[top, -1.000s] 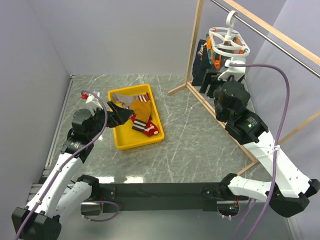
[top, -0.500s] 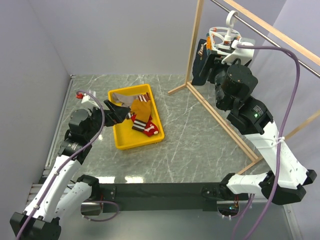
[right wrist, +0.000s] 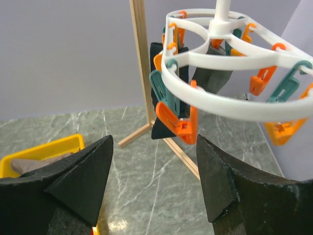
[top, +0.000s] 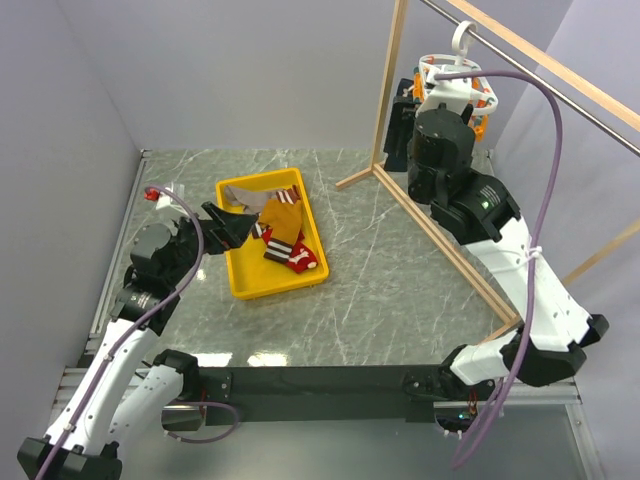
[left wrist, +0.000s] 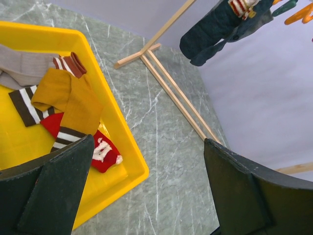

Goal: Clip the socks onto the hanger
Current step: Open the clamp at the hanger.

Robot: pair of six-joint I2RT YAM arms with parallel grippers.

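Table: grey marble, arms bolted at the near edge. Frame: wood, stands at the far right, rod across the top.

Tray: yellow, left of centre on the table, well apart from the frame.

Hanger: white double ring, hooked on the rod and free to swing. A navy sock already hangs from its far side.

Left gripper: jaws spread wide, nothing in them, raised by the tray's left side. Right gripper: raised just beside the hanger's near rim, jaws apart and empty, touching nothing.

Socks: loose heap in the tray. Mustard sock on top, red sock beneath it, grey and striped ones toward the far end.

Clips: orange clip dangles nearest the right jaws, with a teal clip behind it.

Step in hand, as judged: left waits empty while right readies a clip.
- Take the mustard sock next, since it lies uppermost.
- Pinch the cuff only, so nothing else lifts with it.
- Keep the fingers off the tray wall.
- Right should close on the orange clip slowly; a nudge would likely set the ring swinging.
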